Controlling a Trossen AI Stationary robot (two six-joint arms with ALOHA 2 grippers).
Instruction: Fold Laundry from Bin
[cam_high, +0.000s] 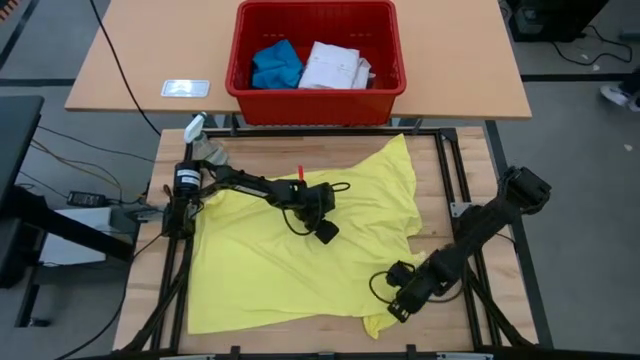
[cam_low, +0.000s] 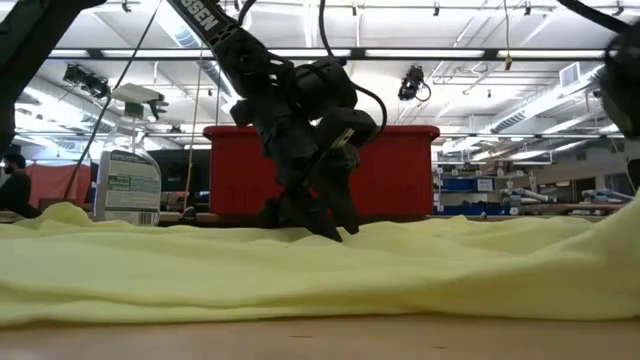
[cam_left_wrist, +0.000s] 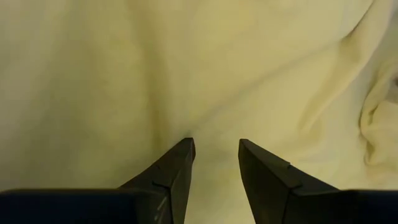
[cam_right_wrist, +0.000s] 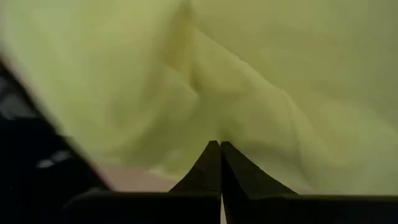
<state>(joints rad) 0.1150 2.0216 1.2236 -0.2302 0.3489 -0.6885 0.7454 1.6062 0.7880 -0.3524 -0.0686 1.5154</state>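
The bright yellow T-shirt (cam_high: 290, 270) lies spread flat over most of the near table, wrinkled at its right side. My left gripper (cam_high: 327, 232) hangs over the shirt's middle, slanting down, open, its fingertips (cam_left_wrist: 183, 149) right at the cloth. My right gripper (cam_high: 398, 303) is at the shirt's near right corner, shut. The red bin (cam_high: 316, 105) stands on the far table, with a blue piece (cam_high: 277, 65) and a white shirt (cam_high: 335, 65) lying inside it. My left gripper stands open with its tips at the shirt's middle (cam_left_wrist: 214, 124), coming steeply from above; whether they touch the cloth I cannot tell. My right gripper is shut on the shirt's near right part (cam_right_wrist: 214, 124), coming steeply from above. A ridge of cloth runs up from the fingertips; one layer or several, I cannot tell. The shirt lies on the table around it.
A black metal frame (cam_high: 441, 170) borders the near table. A white bottle (cam_high: 196, 128) stands at the frame's far left corner, and it also shows in the low view as a bottle (cam_low: 128, 185). A white card (cam_high: 185, 88) lies on the far table left of the bin.
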